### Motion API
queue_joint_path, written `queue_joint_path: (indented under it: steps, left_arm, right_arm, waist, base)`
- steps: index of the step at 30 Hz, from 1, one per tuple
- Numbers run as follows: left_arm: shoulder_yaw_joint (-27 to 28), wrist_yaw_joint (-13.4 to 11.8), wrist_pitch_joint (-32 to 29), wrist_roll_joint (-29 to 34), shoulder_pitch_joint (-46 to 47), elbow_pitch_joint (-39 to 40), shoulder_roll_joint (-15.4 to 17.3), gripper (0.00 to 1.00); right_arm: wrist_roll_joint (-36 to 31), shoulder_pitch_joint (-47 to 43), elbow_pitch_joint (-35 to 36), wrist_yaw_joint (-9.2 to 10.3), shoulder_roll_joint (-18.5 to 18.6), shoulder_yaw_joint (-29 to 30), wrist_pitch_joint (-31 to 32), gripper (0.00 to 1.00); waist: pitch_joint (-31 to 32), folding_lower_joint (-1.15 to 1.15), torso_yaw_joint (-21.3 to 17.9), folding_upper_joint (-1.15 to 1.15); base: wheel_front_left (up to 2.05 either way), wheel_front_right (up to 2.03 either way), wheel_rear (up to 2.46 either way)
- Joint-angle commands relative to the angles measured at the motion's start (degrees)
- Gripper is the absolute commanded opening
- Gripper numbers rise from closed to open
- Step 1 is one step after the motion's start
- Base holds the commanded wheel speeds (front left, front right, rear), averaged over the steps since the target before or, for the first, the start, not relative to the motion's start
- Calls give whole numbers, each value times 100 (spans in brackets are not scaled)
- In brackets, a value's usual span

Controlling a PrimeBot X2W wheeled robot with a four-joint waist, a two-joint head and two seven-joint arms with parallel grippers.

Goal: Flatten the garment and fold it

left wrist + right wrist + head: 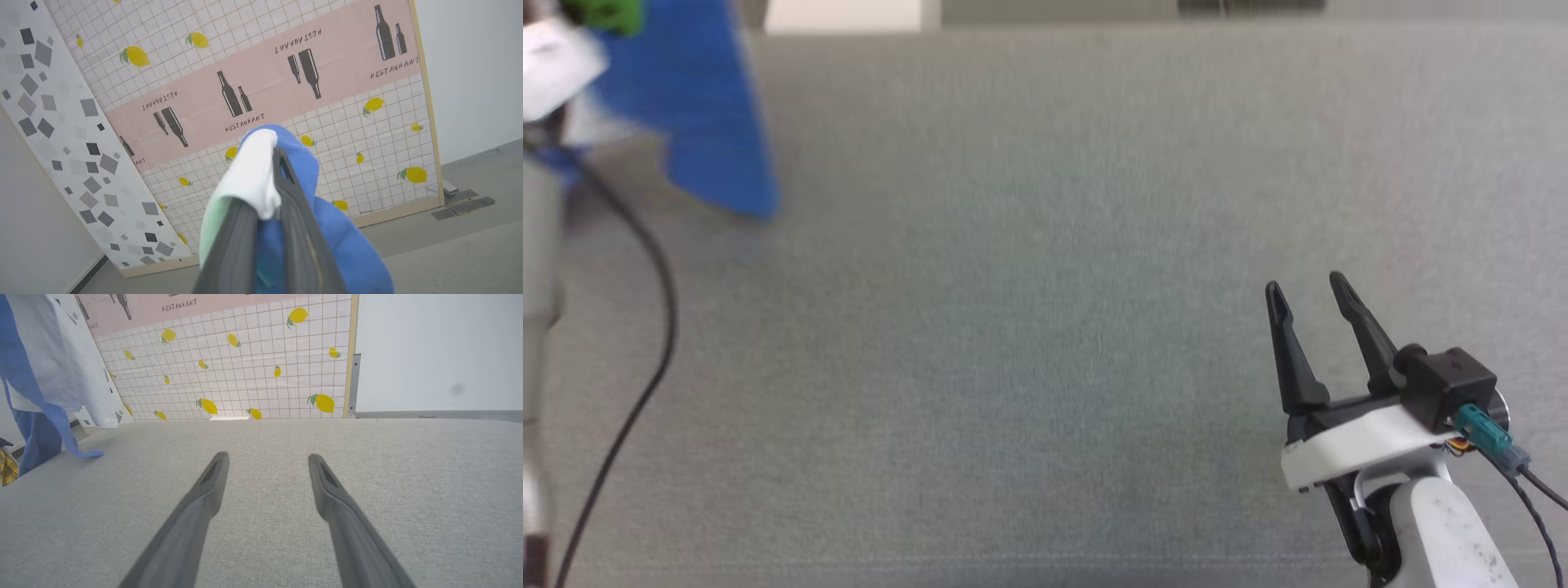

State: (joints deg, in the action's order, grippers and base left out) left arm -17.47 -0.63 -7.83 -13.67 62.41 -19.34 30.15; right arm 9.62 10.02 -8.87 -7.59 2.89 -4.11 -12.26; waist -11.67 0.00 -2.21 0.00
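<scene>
Jaws on your left are clamped on the garment (250,171), which hangs lengthwise off to the left of your spread right jaws, well apart across the tabletop (1045,327).

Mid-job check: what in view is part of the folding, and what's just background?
Part of the job:
garment, pinched in the shut left gripper
right gripper, open and empty
grey table, where it gets flattened

Just lying about:
lemon-print panel
grey-squares panel
black cable
</scene>
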Motion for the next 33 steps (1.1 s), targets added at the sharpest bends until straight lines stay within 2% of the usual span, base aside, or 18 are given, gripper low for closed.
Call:
queue_joint_path:
  steps: [1,8,18,22,26,33]
  left_arm:
    - [-115,80,55,31,220,-31,-169,0]
    - [-608,364,223,-133,781,-302,-1095,0]
    - [-923,523,588,-707,782,-723,-2277,0]
    - [-1055,534,653,-942,492,-1046,-2526,0]
    - [-1322,570,557,-1082,80,-1564,-2629,0]
    - [-1699,456,-56,-1366,-1021,-2697,-2695,0]
  right_arm:
    - [11,-94,56,10,-2,14,36,100]
    - [-10,-352,211,10,-2,-18,201,100]
    - [-60,-548,406,10,-2,-62,397,100]
    - [-20,-542,458,10,-2,-129,413,100]
    - [18,-491,489,10,-2,-181,402,100]
    - [39,-454,487,10,-2,-171,369,100]
  waist:
    - [804,0,22,0]
    - [1097,0,-400,0]
    - [1114,0,-1064,0]
    - [970,0,-1260,0]
    - [795,0,-1408,0]
    - [574,0,-1499,0]
  base:
    - [0,0,0]
    - [0,0,0]
    - [0,0,0]
    - [0,0,0]
    - [0,0,0]
    - [0,0,0]
